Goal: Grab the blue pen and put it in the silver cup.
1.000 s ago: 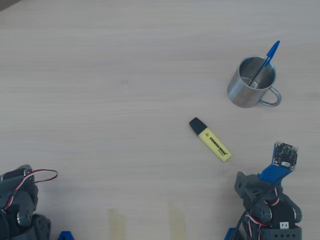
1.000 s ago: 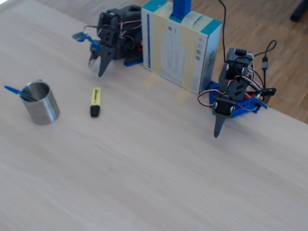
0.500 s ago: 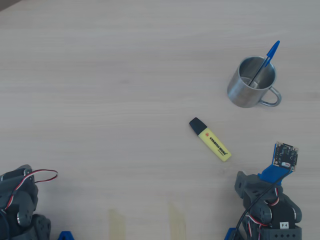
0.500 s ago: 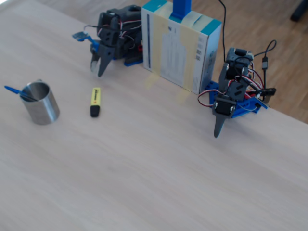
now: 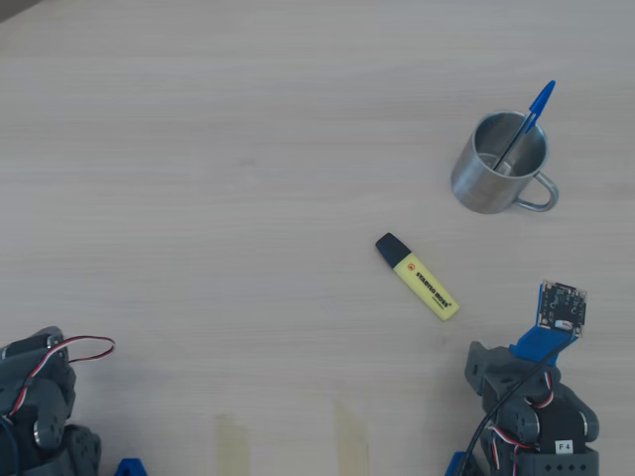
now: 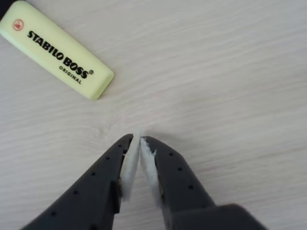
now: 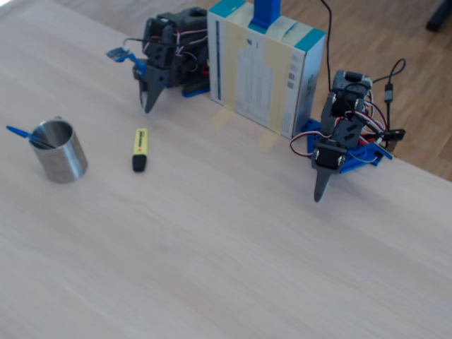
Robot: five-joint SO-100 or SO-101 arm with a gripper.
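A pale wood-grain table (image 5: 198, 149) carries everything, with a printed carton (image 7: 265, 67) standing at its far edge in the fixed view. The claw (image 6: 140, 143) sits low over bare wood, its two fingers pressed together on nothing. Just ahead and to its left in the wrist view lies the highlighter (image 6: 57, 50), apart from the fingertips. Well beyond that, in the overhead view, stands the cup (image 5: 499, 164), handle toward the arm's side. The pen (image 5: 524, 124) is already in it, leaning steeply with its blue cap over the rim's far edge, pointing away from the claw. Judged from this, the task looks finished, with no reach left.
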